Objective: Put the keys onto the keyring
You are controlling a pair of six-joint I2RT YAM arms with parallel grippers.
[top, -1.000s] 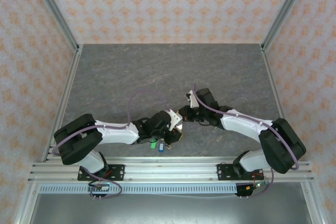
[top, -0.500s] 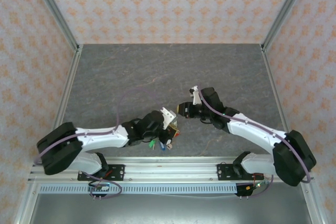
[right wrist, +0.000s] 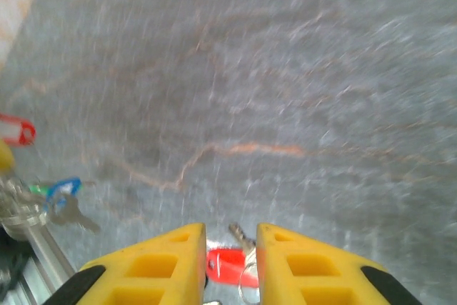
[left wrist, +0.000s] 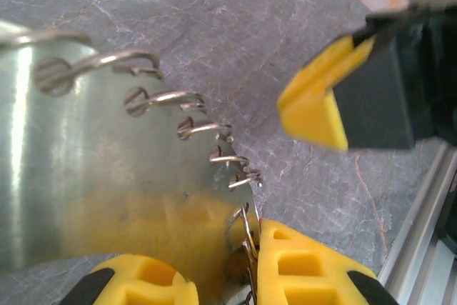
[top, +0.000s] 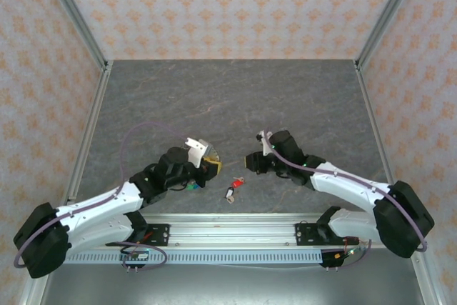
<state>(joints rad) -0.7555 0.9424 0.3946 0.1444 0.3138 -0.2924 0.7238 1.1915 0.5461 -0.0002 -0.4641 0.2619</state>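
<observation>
Left arm (top: 100, 208) swung the keyring (left wrist: 207, 128) leftward, leaving red key (top: 238, 182) on open table (top: 214, 91).

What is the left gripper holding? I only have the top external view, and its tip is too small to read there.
Observer: In the left wrist view a ribbed wire, the keyring, runs down into the gap between the fingers of the left gripper, close beside one finger.
Operator: And the red key near the right gripper, is it picked up?
Observer: No. The right wrist view shows it lying on the table, seen through the gap between that gripper's parted fingers.
</observation>
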